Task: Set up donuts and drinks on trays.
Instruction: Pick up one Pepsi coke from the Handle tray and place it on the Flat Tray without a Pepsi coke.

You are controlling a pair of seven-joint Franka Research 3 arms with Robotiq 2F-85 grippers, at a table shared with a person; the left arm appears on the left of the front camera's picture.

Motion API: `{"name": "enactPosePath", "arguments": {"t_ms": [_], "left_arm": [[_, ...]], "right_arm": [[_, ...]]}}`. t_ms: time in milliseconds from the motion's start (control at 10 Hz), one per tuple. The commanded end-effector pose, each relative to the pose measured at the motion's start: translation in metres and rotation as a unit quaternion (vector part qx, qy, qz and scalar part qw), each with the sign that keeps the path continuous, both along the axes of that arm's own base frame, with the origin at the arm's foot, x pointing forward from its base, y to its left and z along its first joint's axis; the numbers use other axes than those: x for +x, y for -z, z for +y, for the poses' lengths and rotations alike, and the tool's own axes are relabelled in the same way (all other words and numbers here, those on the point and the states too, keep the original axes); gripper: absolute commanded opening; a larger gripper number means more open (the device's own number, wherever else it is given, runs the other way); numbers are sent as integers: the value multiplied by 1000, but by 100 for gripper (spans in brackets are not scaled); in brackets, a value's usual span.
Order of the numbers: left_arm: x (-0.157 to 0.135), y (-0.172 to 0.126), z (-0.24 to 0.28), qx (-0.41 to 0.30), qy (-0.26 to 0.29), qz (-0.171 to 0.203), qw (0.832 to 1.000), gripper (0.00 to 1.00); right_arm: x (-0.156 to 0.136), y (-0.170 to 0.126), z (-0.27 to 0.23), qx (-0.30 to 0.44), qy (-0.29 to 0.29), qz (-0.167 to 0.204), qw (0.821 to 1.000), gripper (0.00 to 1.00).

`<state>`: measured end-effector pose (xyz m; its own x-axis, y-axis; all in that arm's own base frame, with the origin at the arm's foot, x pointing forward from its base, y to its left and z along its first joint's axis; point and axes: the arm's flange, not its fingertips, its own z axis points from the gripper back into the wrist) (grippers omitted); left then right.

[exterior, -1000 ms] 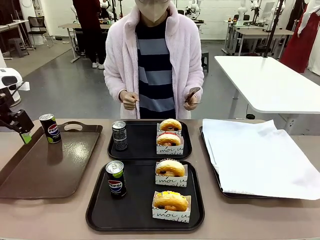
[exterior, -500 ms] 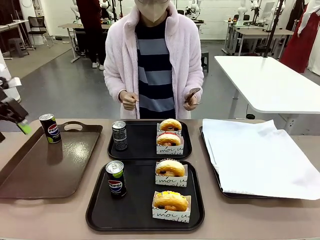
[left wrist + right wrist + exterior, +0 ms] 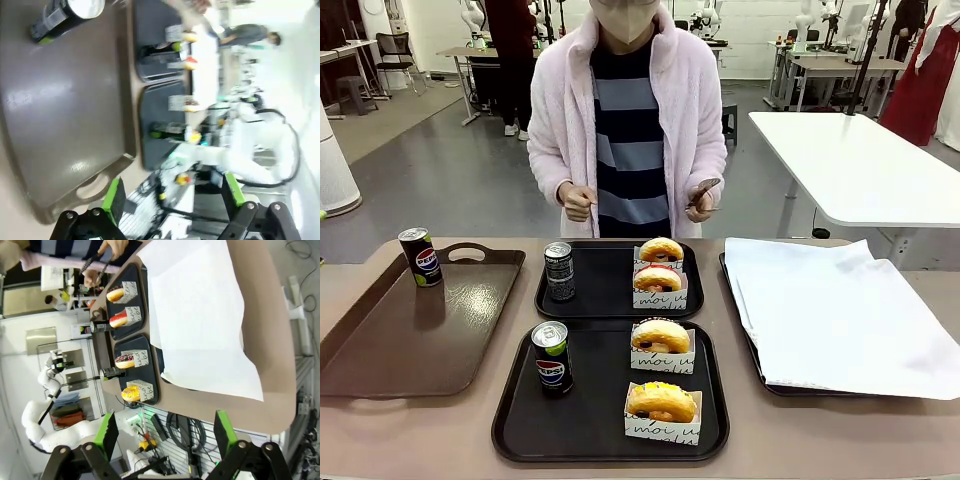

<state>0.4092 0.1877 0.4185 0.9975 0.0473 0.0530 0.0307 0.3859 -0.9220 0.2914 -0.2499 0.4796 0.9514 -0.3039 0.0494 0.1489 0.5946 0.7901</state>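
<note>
Two black trays lie mid-table. The near tray [image 3: 595, 420] holds a Pepsi can [image 3: 551, 358], a chocolate-sprinkle donut [image 3: 660, 336] and a yellow donut [image 3: 661, 401], both in paper sleeves. On the far tray [image 3: 605, 295] stand a grey-print can [image 3: 559, 271], a pink donut [image 3: 658, 278] and a chocolate-topped donut [image 3: 661, 248]. A third can [image 3: 419, 256] stands on the brown tray [image 3: 420, 340]. My left gripper [image 3: 172, 197] hangs open and empty off to the left of the brown tray [image 3: 60, 115]. My right gripper [image 3: 165, 435] is open and empty, off beyond the table's right end.
A tray lined with white paper [image 3: 830, 310] takes up the table's right side. The person stands at the far edge with tongs [image 3: 705, 190] in one hand. Below the right gripper, the paper [image 3: 200, 315] lies beside both black trays.
My left gripper, seen at the front view's left edge near the brown tray's can, has drawn back out of that view. Cans, donuts and trays have not moved.
</note>
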Motion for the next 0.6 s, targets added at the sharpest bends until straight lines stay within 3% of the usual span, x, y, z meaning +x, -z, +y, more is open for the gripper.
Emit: {"name": "enactPosePath", "arguments": {"t_ms": [0,200,500], "left_arm": [[0,14,28,-83,-7,-31,996,100],[-23,16,52,-112,-21,-48,992,100],[-44,-1,66,-101,-1,-75,992,100]], "right_arm": [[-1,-1,1,1,-2,0,1000,100],[-1,-1,1,1,-2,0,1000,100],[-1,-1,1,1,-2,0,1000,100]]}}
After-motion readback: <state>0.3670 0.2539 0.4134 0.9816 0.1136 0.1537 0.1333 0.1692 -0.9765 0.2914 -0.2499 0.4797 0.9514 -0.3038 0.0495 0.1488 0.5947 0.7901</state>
